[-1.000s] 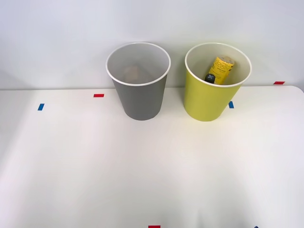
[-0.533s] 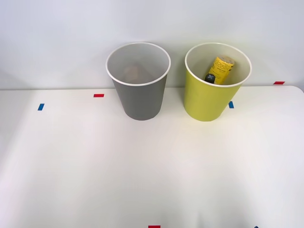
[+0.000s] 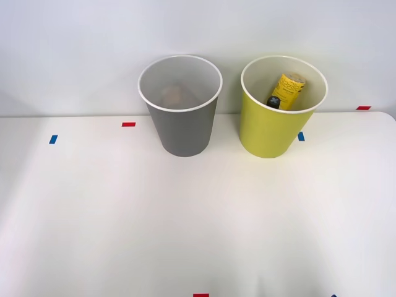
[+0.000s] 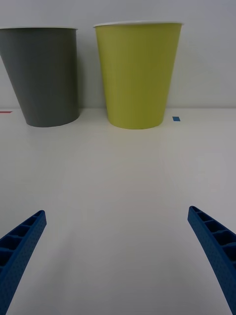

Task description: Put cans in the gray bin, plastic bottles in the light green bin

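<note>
Two bins stand side by side at the 12 o'clock end of the white surface (image 3: 198, 216): the gray bin (image 3: 182, 130) holding a dimly seen can (image 3: 171, 94), the light green bin (image 3: 272, 130) at its 3 o'clock holding the yellow-labelled plastic bottle (image 3: 286, 91). Small red tape marks (image 3: 129, 124) and blue tape marks (image 3: 53, 139) dot the surface. The right hand (image 4: 118, 251) hangs low before them, fingers (image 4: 216, 246) spread wide, holding nothing.

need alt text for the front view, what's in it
Two tall round bins stand side by side at the far edge of a white table: the gray bin on the left, the light green bin on the right. A yellow-labelled plastic bottle leans inside the green one.
</note>
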